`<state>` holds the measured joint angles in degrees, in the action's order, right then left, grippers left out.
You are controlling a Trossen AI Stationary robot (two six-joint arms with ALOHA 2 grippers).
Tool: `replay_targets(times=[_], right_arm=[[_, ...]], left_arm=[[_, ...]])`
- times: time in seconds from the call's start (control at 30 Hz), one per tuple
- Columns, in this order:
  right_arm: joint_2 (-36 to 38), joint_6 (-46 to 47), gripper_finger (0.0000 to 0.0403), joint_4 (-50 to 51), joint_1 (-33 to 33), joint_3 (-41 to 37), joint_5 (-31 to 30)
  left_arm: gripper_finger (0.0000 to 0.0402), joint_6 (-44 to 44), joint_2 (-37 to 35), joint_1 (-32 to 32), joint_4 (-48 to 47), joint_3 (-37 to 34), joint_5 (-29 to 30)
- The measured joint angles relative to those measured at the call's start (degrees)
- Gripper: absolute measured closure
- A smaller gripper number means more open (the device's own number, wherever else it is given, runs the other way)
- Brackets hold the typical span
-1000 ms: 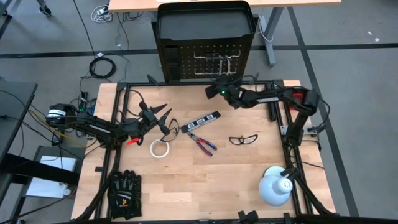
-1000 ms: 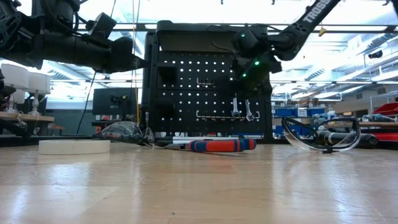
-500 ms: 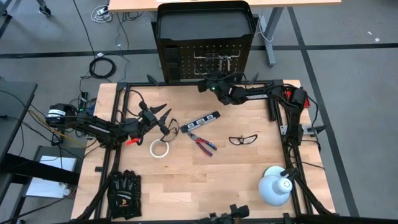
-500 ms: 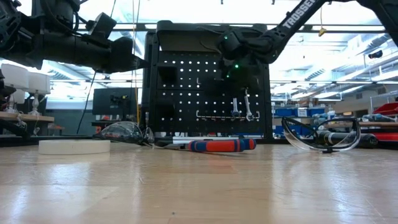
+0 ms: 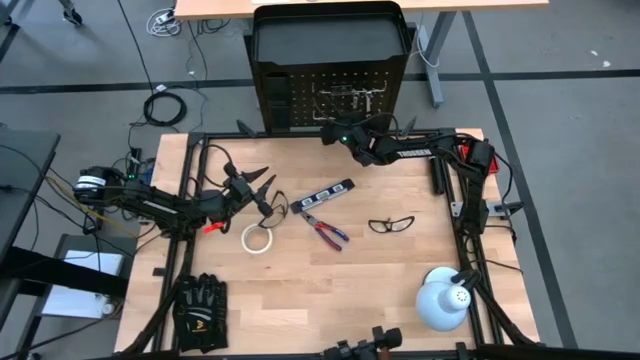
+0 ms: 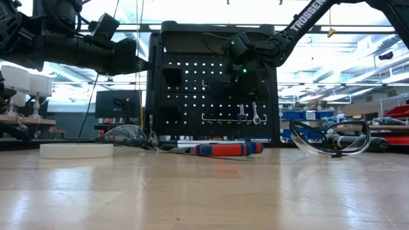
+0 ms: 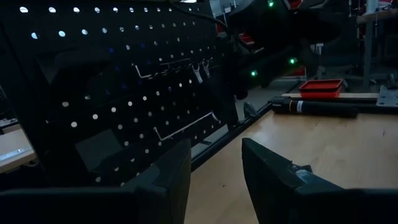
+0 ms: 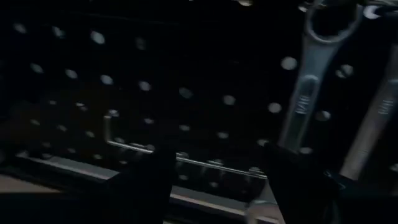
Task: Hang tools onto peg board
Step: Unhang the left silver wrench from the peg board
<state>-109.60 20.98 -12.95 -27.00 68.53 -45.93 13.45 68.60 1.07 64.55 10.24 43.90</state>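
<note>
The right tool hovers at the peg board beyond the bench's far edge, fingers apart and empty. Two silver wrenches hang on the board's hooks just beside it. The left tool waits near the bench's left side, fingers apart, empty. The level bar, pliers, tape roll and glasses lie mid-bench. Risk: a sideways sweep of the open fingers on withdrawal could catch a hanging wrench and knock it off its hook.
</note>
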Motion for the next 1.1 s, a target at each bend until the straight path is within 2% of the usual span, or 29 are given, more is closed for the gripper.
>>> replay_targets(times=[0.23,0.37,0.67,0.8,1.0,1.1], right_arm=[[0.00,-6.86,0.0150,-3.25,0.71,-0.02,10.31],[0.00,-0.94,0.0153,-6.14,0.71,-0.02,11.88],[0.00,4.73,0.0153,-1.33,0.92,-0.02,-0.24],[0.00,6.04,0.0153,-1.01,1.27,-0.01,-1.81],[0.04,10.95,0.0154,13.09,2.90,6.28,-3.74],[0.04,9.20,0.0154,14.56,4.48,8.79,-5.52]], left_arm=[[0.0257,0.00,0.00,-0.01,0.08,0.00,0.02],[0.0257,0.00,0.00,-0.01,0.33,0.00,0.02],[0.0257,-0.13,0.00,-0.01,0.33,0.00,0.02],[0.0257,-0.15,0.00,-0.01,0.31,0.00,0.02],[0.0257,-0.17,0.00,-0.01,0.33,0.00,0.02],[0.0257,-0.17,0.00,-0.01,0.45,0.00,0.02]])
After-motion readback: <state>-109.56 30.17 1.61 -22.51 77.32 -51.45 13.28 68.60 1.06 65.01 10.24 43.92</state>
